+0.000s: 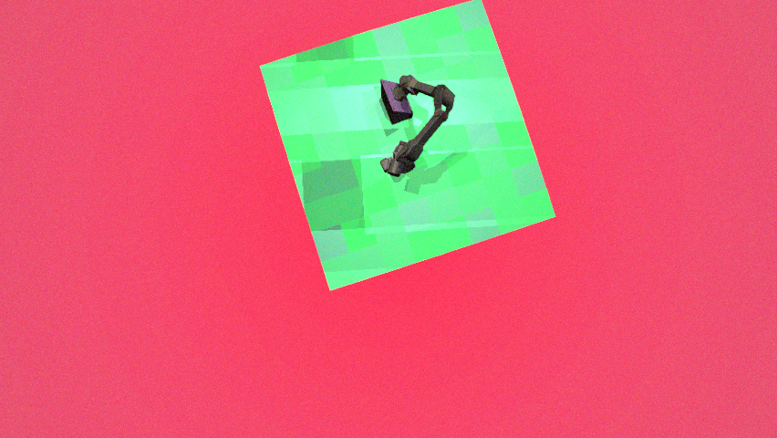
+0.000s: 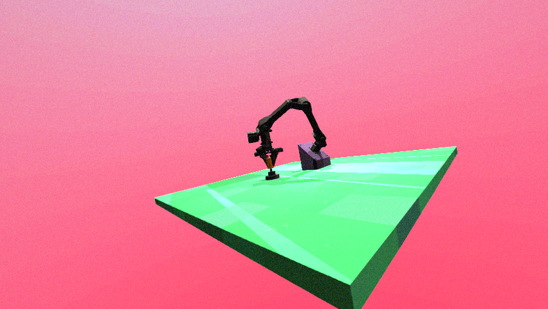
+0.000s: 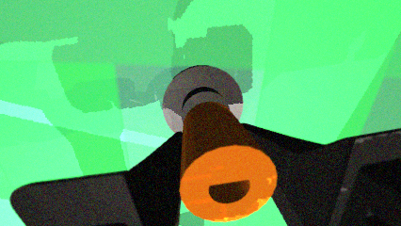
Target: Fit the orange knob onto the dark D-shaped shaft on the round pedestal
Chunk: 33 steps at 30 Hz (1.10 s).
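Note:
The orange knob [image 2: 269, 162] [image 3: 228, 165] is upright between my fingers. In the wrist view its D-shaped hole shows in the near end face, with the straight edge toward the top. My gripper [image 2: 270, 166] [image 3: 211, 133] is shut on the knob. The round dark pedestal [image 2: 272, 177] [image 3: 181, 91] stands below it on the table. In the exterior view a short dark length of the shaft [image 2: 270, 170] shows between the knob's lower end and the pedestal's step. The knob stands above the pedestal, not down on it. The shaft's flat side cannot be seen. The top view shows neither knob nor pedestal; the arm covers them.
The arm's purple wedge-shaped base [image 1: 399, 106] [image 2: 306, 156] stands behind the pedestal in the exterior view. The square green table [image 1: 489, 179] [image 2: 276, 226] carries patches of light and shadow. Its edges drop to a pink-red surround.

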Motion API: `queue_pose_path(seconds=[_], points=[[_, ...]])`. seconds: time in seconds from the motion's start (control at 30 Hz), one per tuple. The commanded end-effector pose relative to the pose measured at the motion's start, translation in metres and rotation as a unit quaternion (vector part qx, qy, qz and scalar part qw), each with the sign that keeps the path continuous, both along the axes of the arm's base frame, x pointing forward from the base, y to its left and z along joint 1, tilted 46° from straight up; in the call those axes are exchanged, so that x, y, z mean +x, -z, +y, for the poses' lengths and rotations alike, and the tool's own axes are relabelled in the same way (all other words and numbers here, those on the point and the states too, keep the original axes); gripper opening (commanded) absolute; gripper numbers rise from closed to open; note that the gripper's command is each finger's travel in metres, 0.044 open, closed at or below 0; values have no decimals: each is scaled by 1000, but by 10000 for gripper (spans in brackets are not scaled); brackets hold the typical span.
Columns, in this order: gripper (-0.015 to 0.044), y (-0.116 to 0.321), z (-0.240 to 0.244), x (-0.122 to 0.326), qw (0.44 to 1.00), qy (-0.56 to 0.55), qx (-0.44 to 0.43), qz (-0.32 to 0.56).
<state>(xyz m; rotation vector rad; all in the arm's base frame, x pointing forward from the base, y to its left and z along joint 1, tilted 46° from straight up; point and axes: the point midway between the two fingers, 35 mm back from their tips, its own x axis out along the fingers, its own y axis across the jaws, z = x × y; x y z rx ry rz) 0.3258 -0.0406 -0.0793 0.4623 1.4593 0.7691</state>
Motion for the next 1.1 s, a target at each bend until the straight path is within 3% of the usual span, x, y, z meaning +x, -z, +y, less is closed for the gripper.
queue_pose_path(seconds=[0.0,1.07], points=[[0,2,-1,2,1000,-2,-1,-4],[0,0,0,3,1000,-2,-1,-4]])
